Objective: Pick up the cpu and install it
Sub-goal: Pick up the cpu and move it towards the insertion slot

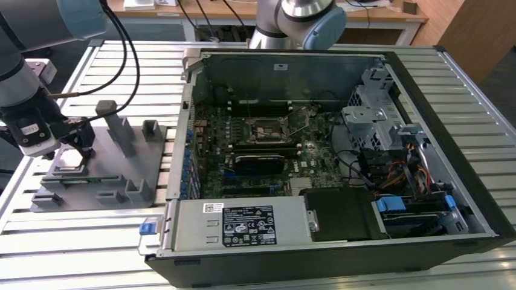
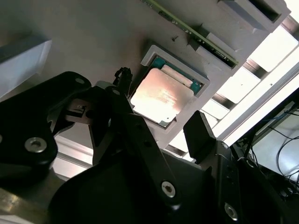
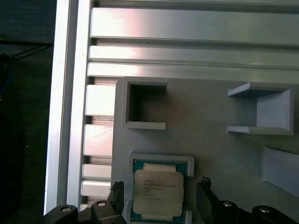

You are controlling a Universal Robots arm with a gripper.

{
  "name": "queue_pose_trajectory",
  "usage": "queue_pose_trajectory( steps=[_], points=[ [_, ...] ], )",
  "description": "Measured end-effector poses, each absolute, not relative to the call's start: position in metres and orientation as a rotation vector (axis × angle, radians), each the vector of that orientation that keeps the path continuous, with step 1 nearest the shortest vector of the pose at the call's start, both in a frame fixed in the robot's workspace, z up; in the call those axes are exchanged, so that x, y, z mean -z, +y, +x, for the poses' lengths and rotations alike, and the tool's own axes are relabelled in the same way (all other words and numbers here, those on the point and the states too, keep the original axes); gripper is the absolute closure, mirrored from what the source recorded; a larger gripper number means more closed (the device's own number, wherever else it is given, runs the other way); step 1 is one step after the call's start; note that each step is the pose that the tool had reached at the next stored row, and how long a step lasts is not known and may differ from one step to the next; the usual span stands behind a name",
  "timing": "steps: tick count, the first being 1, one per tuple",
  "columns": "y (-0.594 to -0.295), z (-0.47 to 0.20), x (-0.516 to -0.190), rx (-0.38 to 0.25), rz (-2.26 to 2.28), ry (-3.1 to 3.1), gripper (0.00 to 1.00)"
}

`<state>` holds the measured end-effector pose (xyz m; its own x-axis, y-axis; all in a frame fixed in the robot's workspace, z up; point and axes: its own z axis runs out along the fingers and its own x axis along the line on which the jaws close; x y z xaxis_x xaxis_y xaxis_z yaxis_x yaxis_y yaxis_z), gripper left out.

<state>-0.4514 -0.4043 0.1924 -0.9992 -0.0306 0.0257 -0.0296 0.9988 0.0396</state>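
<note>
Where the gripper [image 3: 160,199] hangs low over the grey holder [image 1: 105,166], its jaws stand wide open. One black finger [image 3: 117,198] sits on each side of the cpu [image 2: 163,95], clear of it, and the gripper holds nothing. Cpu lies flat, silver top up, in a raised square pocket near the holder's edge, next to the slatted table [image 1: 81,241]. Pocket rim fits close round the chip. Green memory stick [image 2: 191,32] sits in a slot just in front of the chip in the exterior view. Open computer case [image 1: 290,69] stands well apart, toward the exterior view's right.
</note>
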Motion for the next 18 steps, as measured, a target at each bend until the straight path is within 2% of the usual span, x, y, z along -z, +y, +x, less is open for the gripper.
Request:
queue_pose_trajectory(
  steps=[18],
  points=[
    [-0.4008, -0.4575, -0.1851, 0.054, 0.044, -3.124, 0.28]
  ],
)
